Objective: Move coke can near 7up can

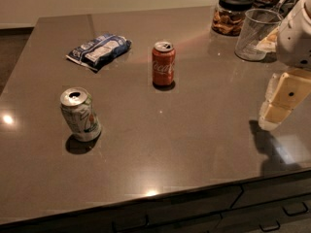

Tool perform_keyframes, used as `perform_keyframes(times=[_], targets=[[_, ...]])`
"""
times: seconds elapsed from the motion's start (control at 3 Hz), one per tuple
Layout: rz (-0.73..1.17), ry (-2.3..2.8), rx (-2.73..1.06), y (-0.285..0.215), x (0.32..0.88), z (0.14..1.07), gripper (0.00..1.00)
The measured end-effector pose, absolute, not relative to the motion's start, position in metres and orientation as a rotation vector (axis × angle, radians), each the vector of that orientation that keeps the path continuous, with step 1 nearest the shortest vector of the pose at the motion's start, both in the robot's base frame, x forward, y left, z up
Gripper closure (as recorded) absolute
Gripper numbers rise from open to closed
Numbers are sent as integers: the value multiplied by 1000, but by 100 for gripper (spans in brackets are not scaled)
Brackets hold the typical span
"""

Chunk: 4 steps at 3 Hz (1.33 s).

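The coke can [163, 64] stands upright near the middle of the dark countertop [160, 130], red with white script and a silver top. The 7up can [80, 114], white with green markings and a dented side, stands at the front left, leaning slightly. My gripper [279, 103] hangs at the right edge of the view, above the countertop, far to the right of both cans and holding nothing.
A blue and white snack bag [99, 50] lies at the back left. A clear plastic cup [257, 34] and a glass jar with a black lid [232, 12] stand at the back right. The counter's front edge runs along the bottom, with drawers [272, 203] below.
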State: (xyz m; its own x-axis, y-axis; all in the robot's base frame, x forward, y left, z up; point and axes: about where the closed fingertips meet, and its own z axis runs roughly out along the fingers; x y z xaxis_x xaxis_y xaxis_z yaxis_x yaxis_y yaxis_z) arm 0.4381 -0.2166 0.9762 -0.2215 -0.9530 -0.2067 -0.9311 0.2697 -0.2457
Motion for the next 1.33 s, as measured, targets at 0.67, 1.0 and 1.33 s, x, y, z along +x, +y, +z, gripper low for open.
perform_keyframes(times=[0.67, 1.0, 1.33], targets=[[-92, 2210, -1707, -212, 446, 977, 0], [-5, 2149, -1646, -189, 473, 974, 0], [95, 2112, -1579, -162, 503, 966, 0]])
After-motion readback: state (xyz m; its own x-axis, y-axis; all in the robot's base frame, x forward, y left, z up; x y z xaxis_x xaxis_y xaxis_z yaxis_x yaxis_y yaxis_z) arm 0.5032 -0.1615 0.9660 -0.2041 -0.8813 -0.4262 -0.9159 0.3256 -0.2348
